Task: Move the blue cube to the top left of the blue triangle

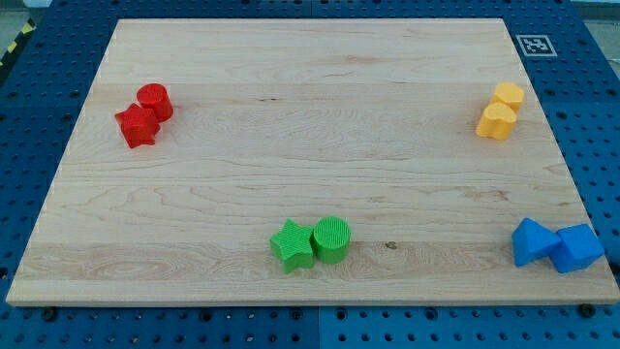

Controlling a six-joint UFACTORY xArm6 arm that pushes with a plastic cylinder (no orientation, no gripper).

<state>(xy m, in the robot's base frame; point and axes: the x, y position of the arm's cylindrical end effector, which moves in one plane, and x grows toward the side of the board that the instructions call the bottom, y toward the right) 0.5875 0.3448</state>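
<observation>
The blue cube (579,247) sits at the view's bottom right corner of the wooden board (310,184), close to the board's right edge. The blue triangle (532,241) lies just to its left, and the two touch. The rod and my tip do not show in the camera view, so I cannot place the tip relative to the blocks.
A red cylinder (154,101) and a red star (138,127) touch at the view's upper left. Two yellow blocks (502,109) touch at the upper right. A green star (292,244) and a green cylinder (331,238) touch at the bottom middle.
</observation>
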